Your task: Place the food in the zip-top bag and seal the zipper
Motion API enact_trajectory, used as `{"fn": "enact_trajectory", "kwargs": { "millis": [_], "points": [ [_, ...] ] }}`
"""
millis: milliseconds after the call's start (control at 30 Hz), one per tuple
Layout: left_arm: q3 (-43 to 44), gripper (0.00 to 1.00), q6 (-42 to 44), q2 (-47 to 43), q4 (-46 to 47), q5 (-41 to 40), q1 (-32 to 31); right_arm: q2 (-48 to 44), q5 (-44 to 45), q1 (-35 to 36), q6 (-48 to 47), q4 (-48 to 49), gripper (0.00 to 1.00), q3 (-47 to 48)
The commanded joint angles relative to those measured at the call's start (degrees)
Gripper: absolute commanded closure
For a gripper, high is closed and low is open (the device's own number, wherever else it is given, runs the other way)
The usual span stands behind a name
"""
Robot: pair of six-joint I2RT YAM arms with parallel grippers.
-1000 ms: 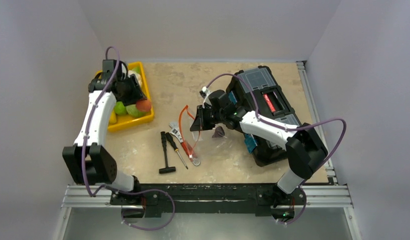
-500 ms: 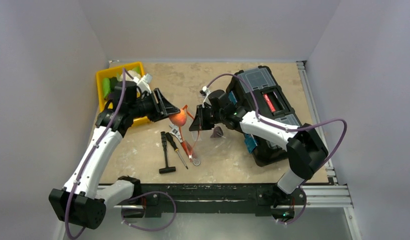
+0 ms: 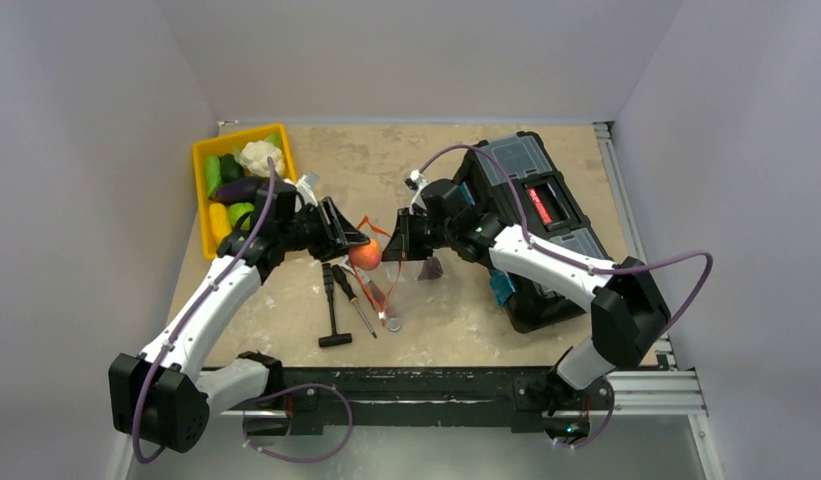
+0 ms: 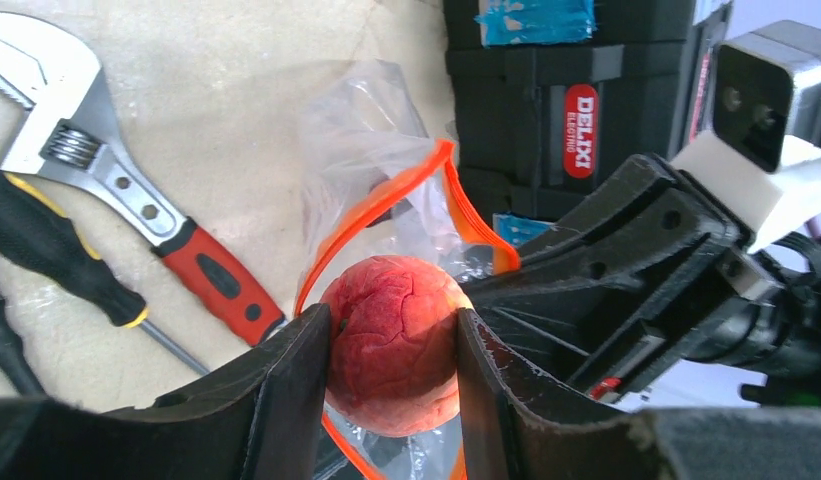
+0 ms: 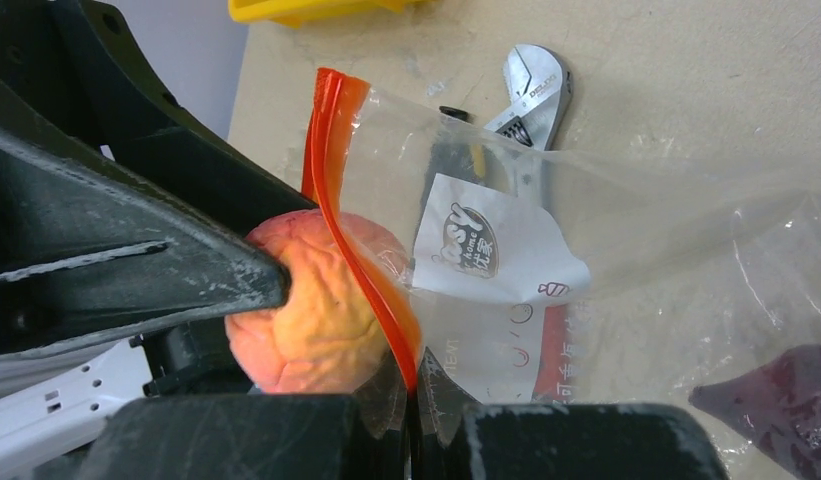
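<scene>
Above the beige tabletop [image 3: 366,160], left gripper [image 4: 394,335] holds a round orange ball [image 4: 391,365] at the clear plastic bag [image 5: 606,200] that right gripper [image 5: 411,400] pinches; red-orange zipper [image 5: 331,150] not yet sealed.

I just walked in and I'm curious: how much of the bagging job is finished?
One purple piece already seems inside the bag. The left jaws hold the orange ball at its mouth while the right jaws pinch the zipper open. Green pieces and a yellow one wait in the tray; sealing remains.
</scene>
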Motion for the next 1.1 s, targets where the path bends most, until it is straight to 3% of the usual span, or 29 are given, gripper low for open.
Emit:
{"fn": "enact_trajectory", "kwargs": {
  "millis": [0,333,400,600,767,867,1067],
  "points": [
    [0.23,1.00,3.59,-1.65,-3.80,-5.40,-0.97,-4.13,-0.14,0.85,1.69,3.78,1.00,3.70],
    [2.86,1.00,5.42,-0.36,-8.82,-8.81,-4.09,-3.64,1.99,3.25,1.33,1.68,1.00,8.47],
    [2.99,0.90,5.27,-0.19,-8.01,-7.82,-4.40,-3.67,3.58,4.05,0.53,0.46,1.00,9.42],
    [2.59,0.48,5.61,-1.62,-5.77,-4.83,-5.04,-4.29,7.37,4.47,-1.32,-2.33,1.00,9.73],
    [2.01,0.28,8.21,-5.04,-5.46,-2.74,-5.04,-5.11,8.47,4.49,-1.75,-2.37,1.00,8.40],
    [1.78,0.07,10.05,-8.69,-7.50,-3.67,-5.04,-5.54,8.42,4.49,-1.94,-2.36,1.00,7.55],
    [3.68,0.05,12.80,-14.22,-14.23,-9.71,-4.95,-5.93,10.81,4.43,-3.62,-3.34,1.00,7.14]
  ]
}}
